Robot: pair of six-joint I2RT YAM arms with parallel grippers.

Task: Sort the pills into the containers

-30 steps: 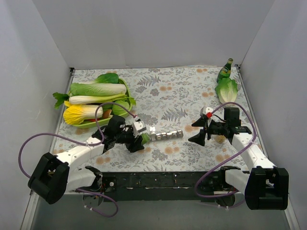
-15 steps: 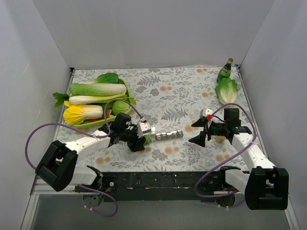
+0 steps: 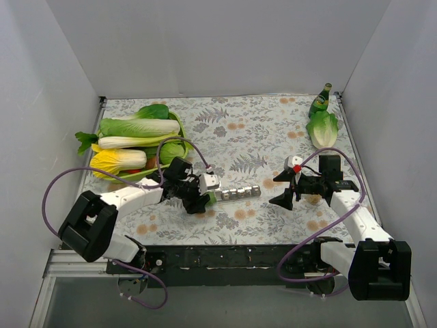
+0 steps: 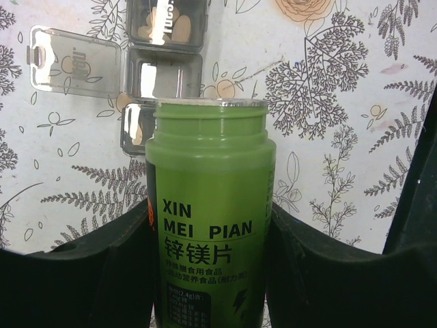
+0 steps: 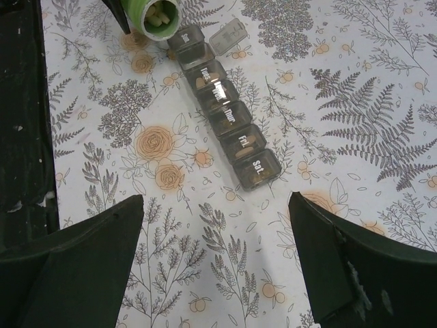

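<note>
The grey pill organizer lies mid-table with its day-labelled compartments in a row. One lid near its left end stands open, and tan pills show in several compartments. My left gripper is shut on a green pill bottle marked "XIN MEI PIAN". The bottle is uncapped, and its mouth, with pale pills inside, lies at the organizer's left end. My right gripper hovers just right of the organizer, open and empty.
A green tray of bok choy and cabbages fills the left side. A tall green glass bottle and a lettuce leaf stand at the back right. White walls close in the table on three sides.
My left arm has lowered and turned the green pill bottle a little, keeping its mouth at the organizer's left end. The right arm has barely moved.
</note>
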